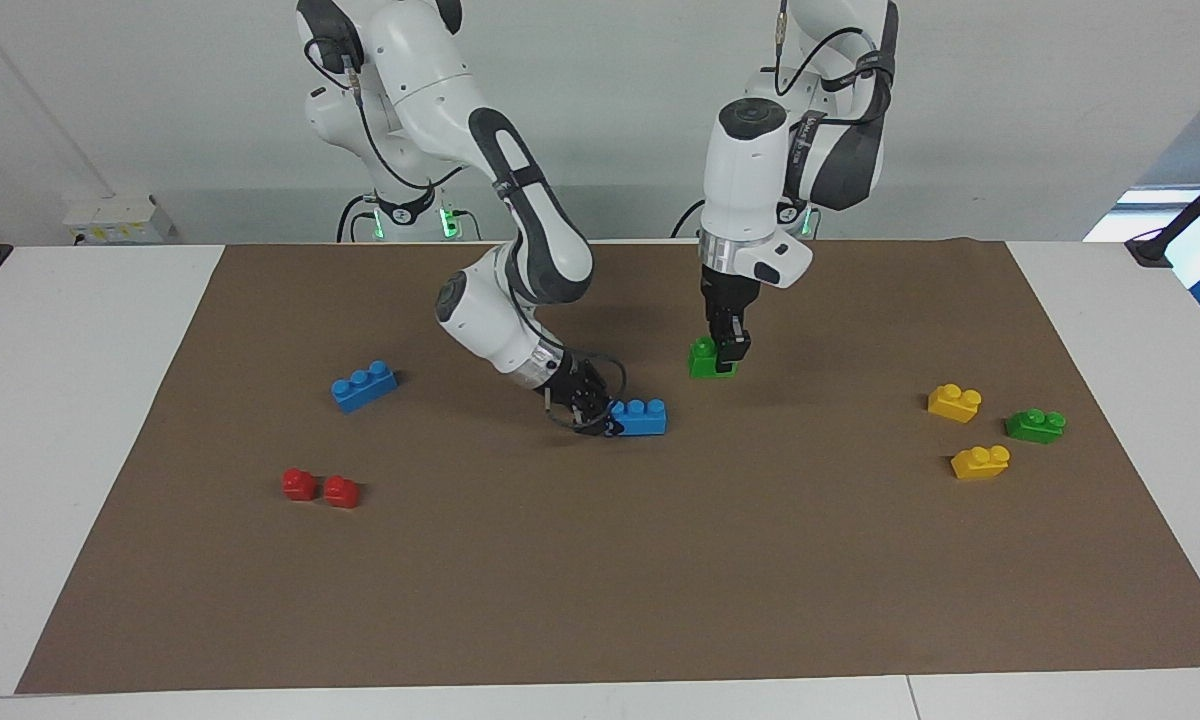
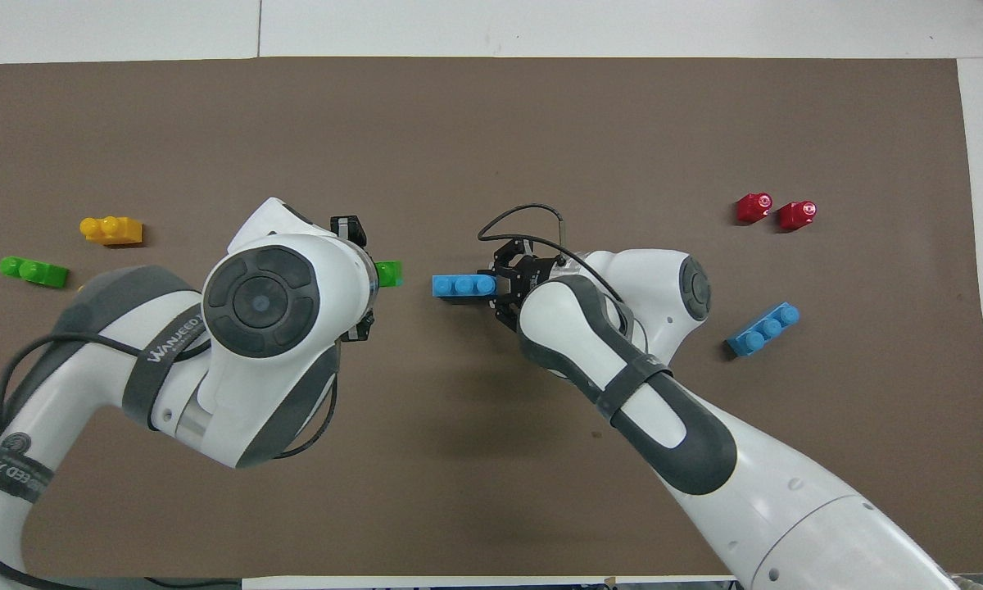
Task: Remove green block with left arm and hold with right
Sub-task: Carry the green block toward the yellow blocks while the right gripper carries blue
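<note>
Facing view: the left claw (image 1: 731, 352) grips the green block (image 1: 705, 360), lifted over the brown mat (image 1: 600, 560). The right claw (image 1: 600, 412) clamps one end of the blue brick (image 1: 641, 416) on the surface. Overhead, the left arm hides most of the green block (image 2: 390, 273).

White desk (image 1: 80, 420) is carrying a brown mat (image 1: 600, 600) covering most of its top. Plain pale wall (image 1: 1010, 120) is standing past the desk's robot end. Small white box (image 1: 118, 218) is sitting by that wall. Even, soft light is falling throughout.
</note>
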{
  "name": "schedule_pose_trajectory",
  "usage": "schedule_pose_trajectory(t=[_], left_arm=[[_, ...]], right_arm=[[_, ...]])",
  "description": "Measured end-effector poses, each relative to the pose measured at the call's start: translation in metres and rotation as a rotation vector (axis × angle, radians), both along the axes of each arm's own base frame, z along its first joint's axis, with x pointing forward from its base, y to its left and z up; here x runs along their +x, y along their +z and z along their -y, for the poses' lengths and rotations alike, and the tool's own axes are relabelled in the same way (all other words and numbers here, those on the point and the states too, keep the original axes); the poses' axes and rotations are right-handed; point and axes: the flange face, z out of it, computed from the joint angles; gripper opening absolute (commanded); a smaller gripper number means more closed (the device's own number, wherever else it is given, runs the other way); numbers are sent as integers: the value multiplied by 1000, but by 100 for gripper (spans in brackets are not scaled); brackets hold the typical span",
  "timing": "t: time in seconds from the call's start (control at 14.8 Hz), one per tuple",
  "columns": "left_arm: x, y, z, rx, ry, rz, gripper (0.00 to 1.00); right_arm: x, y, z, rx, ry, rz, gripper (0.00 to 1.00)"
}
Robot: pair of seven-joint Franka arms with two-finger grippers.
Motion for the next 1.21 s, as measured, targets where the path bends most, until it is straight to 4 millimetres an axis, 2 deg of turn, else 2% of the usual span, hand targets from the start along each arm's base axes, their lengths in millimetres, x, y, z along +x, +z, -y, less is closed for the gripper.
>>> schedule_pose_trajectory(t=[0.13,0.34,0.54,0.74,1.01,1.21], left_arm=[[13,6,-37,32,-73,-26,0],[28,11,-94,70,-251,-76,0],[41,8,-147,69,-409,-110,0],[48,2,-190,82,-511,-130,0],[56,-22,-228,95,-622,-165,0],[68,-45,-251,98,-644,-161,0]], right_arm=[[19,7,46,-16,49,-21,0],[39,31,120,-28,119,-48,0],[44,46,189,-14,180,-31,0],[42,43,250,5,218,-9,0],[34,38,309,7,251,3,0],[26,30,336,4,260,23,0]])
